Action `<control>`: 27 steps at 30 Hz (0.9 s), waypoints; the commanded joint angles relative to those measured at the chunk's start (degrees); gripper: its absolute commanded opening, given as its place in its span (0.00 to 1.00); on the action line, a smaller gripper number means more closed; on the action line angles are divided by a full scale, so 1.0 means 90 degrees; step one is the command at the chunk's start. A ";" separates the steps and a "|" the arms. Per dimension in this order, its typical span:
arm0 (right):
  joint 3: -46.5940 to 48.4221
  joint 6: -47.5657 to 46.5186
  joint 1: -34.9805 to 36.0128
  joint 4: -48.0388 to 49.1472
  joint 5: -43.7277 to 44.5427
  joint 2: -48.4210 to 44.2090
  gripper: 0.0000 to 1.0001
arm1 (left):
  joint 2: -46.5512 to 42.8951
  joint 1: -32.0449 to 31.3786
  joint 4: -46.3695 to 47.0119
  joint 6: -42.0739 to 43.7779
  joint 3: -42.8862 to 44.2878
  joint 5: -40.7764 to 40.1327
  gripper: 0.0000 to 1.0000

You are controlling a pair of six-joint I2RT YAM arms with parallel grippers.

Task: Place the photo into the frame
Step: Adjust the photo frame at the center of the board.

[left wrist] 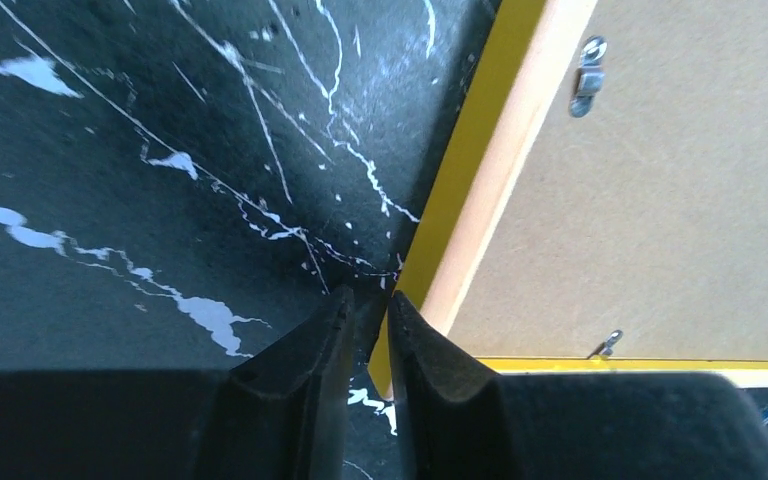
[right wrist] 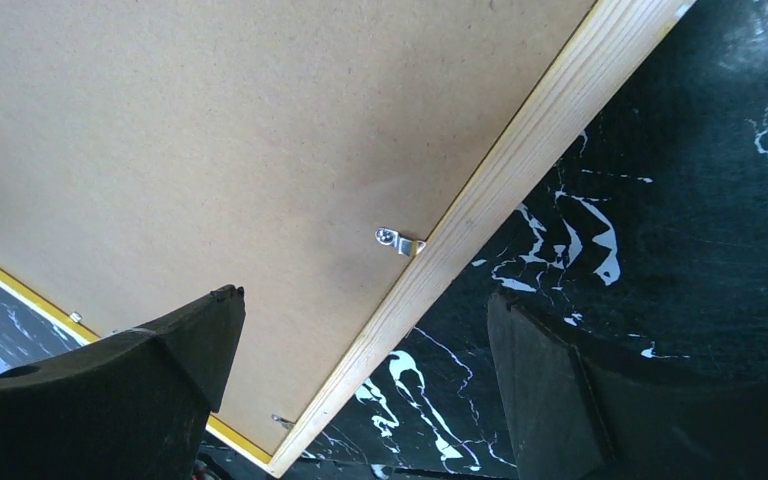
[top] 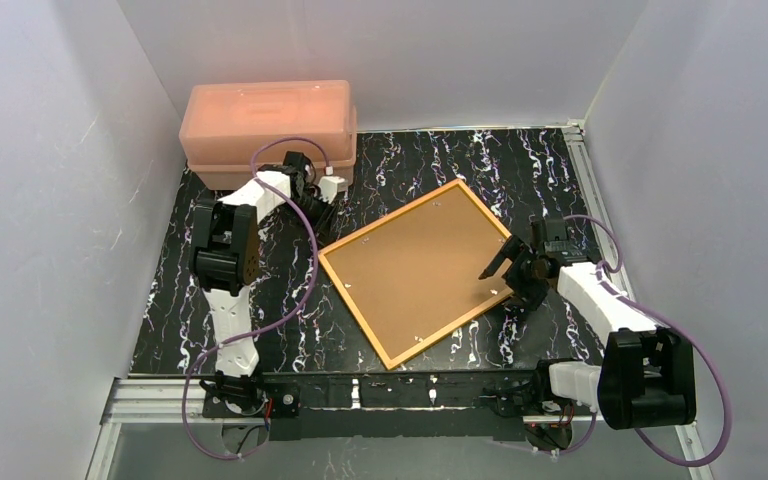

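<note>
Risk: frame lies face-down mid-bench, backing board clipped in, photo not in view, your right fingers gape astride its edge, left fingers nearly closed on nothing, so a crooked clamp skids it.

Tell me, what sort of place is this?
Probably a robotics test booth: plain white walls box in a black marbled table, the left arm and right arm are bolted at its near edge, and a frame and a pink box lie on it.
</note>
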 commanded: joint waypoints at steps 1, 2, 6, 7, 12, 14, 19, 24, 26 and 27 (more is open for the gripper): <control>-0.0059 0.0099 -0.0053 0.0337 -0.0157 0.0021 0.99 | -0.0282 0.0034 0.0011 0.0074 -0.0470 0.0157 0.16; -0.0062 0.0100 -0.0065 0.0399 -0.0161 0.0080 0.99 | -0.0297 0.0052 0.0016 0.0086 -0.0538 0.0168 0.15; -0.0033 0.0034 -0.0166 0.0702 -0.0151 0.0315 0.99 | -0.0416 0.0108 -0.0136 0.0225 -0.0791 0.0400 0.10; 0.0001 -0.0002 -0.0205 0.0782 -0.0126 0.0371 0.99 | -0.0474 0.0109 -0.0224 0.0278 -0.0853 0.0480 0.10; 0.0467 -0.0308 -0.0402 0.0790 -0.0054 0.0794 0.99 | -0.0865 0.0100 -0.0353 0.0557 -0.1543 0.0871 0.10; 0.0677 -0.0445 -0.0430 0.0725 0.0005 0.0946 0.99 | -0.1004 0.0086 -0.0398 0.0667 -0.1814 0.1039 0.09; 0.1062 -0.0637 -0.0461 0.0858 -0.0023 0.1338 0.99 | -0.1388 -0.0205 -0.0562 0.1005 -0.2459 0.1436 0.10; 0.1596 -0.0700 -0.0462 0.0962 -0.0376 0.2038 0.99 | -0.1658 -0.0540 -0.0559 0.1140 -0.2933 0.1558 0.11; 0.1728 -0.0651 -0.0461 0.1097 -0.0465 0.2238 0.99 | -0.1671 -0.0620 -0.0594 0.1136 -0.3004 0.1626 0.11; 0.1824 -0.0638 -0.0461 0.1172 -0.0547 0.2346 0.99 | -0.1692 -0.0673 -0.0606 0.1140 -0.3046 0.1655 0.11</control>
